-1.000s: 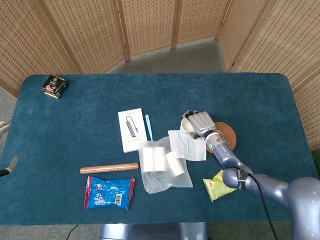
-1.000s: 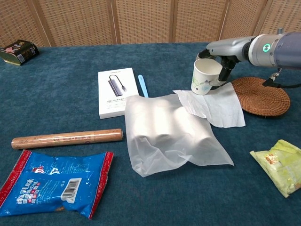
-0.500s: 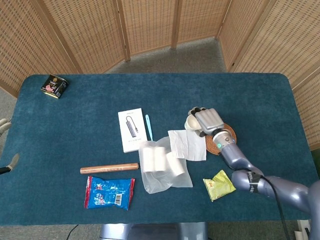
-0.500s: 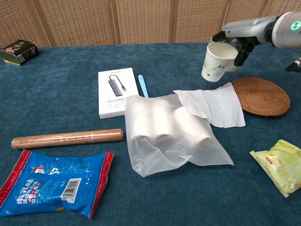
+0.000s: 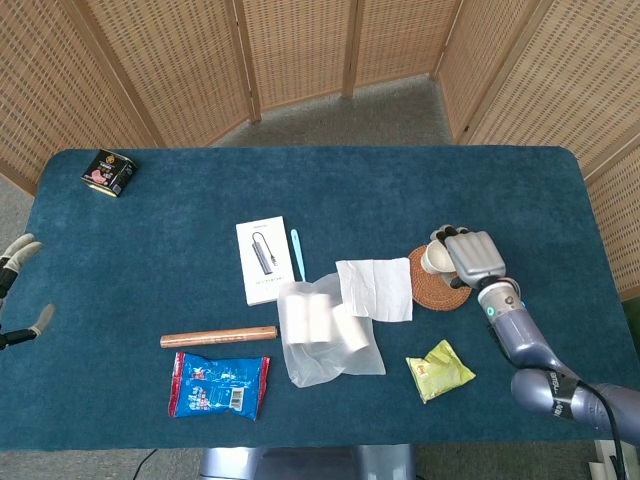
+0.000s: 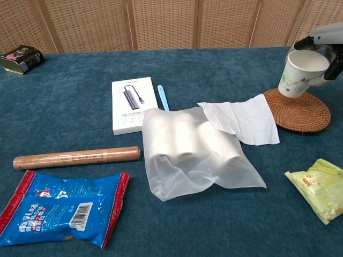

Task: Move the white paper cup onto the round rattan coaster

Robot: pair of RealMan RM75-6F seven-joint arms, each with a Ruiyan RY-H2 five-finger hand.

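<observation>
**Cup held over the coaster's edge**

Head view: your right hand [image 5: 472,258] sits right of centre in the frame, fingers wrapped around the paper cup [image 5: 436,258], whose open rim peeks out on the hand's left side. Cup and hand overlap the right part of the rattan coaster [image 5: 433,282]; from here you cannot tell whether the cup touches it. Just left of the coaster lies a white tissue [image 5: 374,289]. At the far left edge, your left hand [image 5: 18,285] shows only spread fingertips, holding nothing.

Chest view: the cup [image 6: 301,73] is in the upper right, tilted slightly, gripped by your right hand [image 6: 328,56] from behind and the right. Its base hangs just above the coaster's [image 6: 300,112] far left rim on the blue worktop [image 6: 80,85]. The tissue [image 6: 246,120] lies touching the coaster's left edge.
</observation>
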